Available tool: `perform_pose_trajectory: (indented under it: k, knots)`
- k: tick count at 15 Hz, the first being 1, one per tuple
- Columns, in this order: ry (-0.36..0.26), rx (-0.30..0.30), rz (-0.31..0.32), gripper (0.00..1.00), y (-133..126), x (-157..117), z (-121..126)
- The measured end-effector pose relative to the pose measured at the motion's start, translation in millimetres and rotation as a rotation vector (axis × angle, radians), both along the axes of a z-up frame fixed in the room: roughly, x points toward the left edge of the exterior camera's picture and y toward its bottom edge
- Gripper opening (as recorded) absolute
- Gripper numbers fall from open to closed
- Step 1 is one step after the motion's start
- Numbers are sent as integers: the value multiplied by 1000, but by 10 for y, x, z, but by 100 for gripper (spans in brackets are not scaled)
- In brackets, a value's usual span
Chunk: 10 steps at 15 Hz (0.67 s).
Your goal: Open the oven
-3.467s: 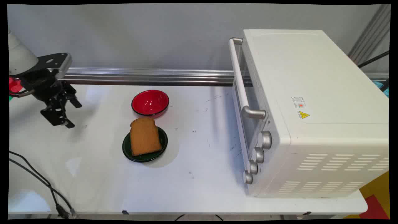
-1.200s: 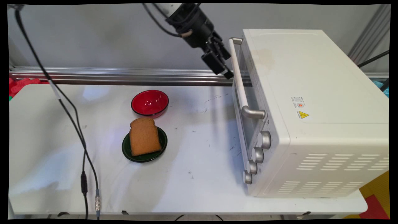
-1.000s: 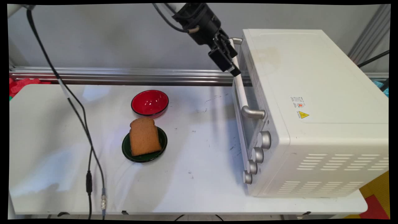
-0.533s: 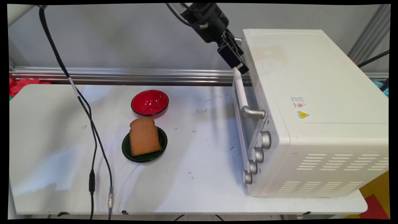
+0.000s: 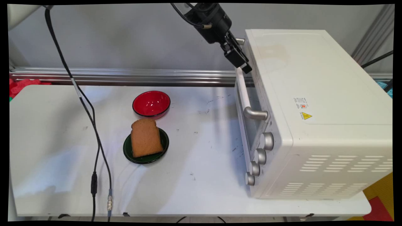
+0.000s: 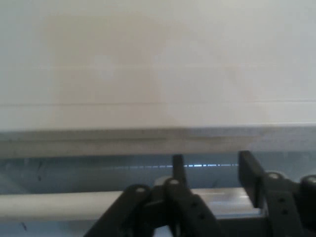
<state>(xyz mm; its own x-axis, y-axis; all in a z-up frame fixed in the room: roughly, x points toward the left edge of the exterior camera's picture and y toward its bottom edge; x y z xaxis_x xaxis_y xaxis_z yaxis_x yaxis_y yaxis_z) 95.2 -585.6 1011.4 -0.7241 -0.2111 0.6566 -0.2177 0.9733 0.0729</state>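
My black gripper (image 5: 246,67) is high up at the far end of the white oven's (image 5: 314,94) door handle (image 5: 244,91), at the door's top edge. In the hand view the gripper (image 6: 210,160) is open. Its two fingers (image 6: 245,168) stand apart and reach past the pale handle bar (image 6: 59,205) that crosses below them. The oven's top (image 6: 158,64) fills the upper picture. The oven door is shut. Whether a finger touches the bar I cannot tell.
A slice of brown toast (image 5: 146,138) lies on a dark green plate (image 5: 126,152) mid-table, and a red bowl (image 5: 151,103) stands just behind it. Black cables (image 5: 94,125) hang down over the table's left part. Several knobs (image 5: 260,155) line the oven's near front.
The gripper travelled from low at the table's left up and across to the oven handle's far end. In the last half second it barely shifted. Toast, plate and bowl stayed put.
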Motion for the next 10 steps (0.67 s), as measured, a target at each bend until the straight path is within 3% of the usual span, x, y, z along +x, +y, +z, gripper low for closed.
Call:
perform_pose_trajectory:
  k: [10]
  knots:
    - [12,13,5,0,-20,-6,-116]
